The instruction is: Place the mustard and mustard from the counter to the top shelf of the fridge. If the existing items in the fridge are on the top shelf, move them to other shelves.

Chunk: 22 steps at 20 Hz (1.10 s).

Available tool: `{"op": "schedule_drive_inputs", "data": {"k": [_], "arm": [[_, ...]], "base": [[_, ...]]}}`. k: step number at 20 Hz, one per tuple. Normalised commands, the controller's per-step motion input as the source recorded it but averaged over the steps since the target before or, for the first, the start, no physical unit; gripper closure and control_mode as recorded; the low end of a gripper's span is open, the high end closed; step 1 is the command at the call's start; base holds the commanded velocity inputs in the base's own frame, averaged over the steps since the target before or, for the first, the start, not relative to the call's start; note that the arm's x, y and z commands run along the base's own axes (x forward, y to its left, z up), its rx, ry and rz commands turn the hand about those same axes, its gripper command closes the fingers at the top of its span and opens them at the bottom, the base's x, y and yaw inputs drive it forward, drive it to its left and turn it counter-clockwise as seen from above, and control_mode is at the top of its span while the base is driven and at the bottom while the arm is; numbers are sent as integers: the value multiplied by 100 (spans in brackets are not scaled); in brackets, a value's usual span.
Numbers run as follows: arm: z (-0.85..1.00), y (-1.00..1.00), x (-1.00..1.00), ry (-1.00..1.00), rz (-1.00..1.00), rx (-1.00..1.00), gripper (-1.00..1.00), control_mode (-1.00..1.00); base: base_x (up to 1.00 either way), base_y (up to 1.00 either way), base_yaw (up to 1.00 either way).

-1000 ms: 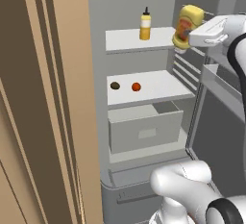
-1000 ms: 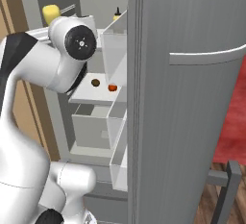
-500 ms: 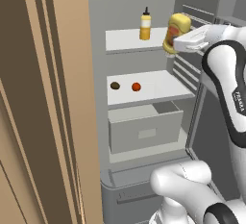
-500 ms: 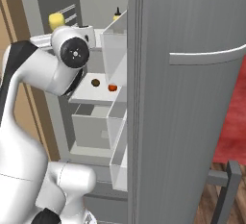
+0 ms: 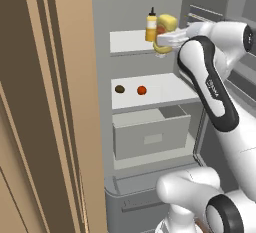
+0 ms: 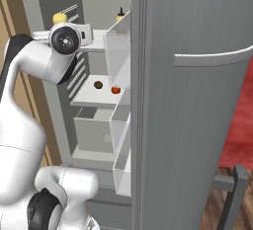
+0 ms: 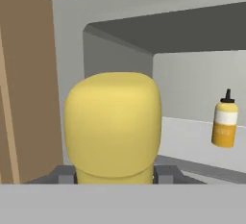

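- Mustard bottle in my end effector: yellow, looks like matt plastic, smooth, no shine I can see.
- Taller bottle: amber, smooth plastic look, dark nozzle, pale label band.
- Fridge door outside: brushed grey, metal-like, soft sheen.
- Top shelf and lower shelves: flat white, matt slabs.
- Drawer box: pale grey, dull plastic look.
- Side panel on my left: tan, wood-toned, matt.
- Floor: brown wood planks.

I see a yellow mustard bottle, an amber-yellow bottle with a dark nozzle, an orange-red ball, a dark brown lump, white shelves.
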Motion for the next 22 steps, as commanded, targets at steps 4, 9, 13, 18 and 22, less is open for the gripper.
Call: {"op": "schedule_drive_inputs", "data": {"k": [4,9,13,18,22], "arm": [[0,0,4,10,0,0,100,-100],[-8,0,22,0,-2,0,100,-100],[-3,0,51,0,-7,0,100,-100],[-2,0,53,0,-8,0,100,-100],[-11,0,46,0,-7,0,100,-100]], "base": [[0,0,0],[0,0,0],[0,0,0],[0,0,0],[0,0,0]]}}
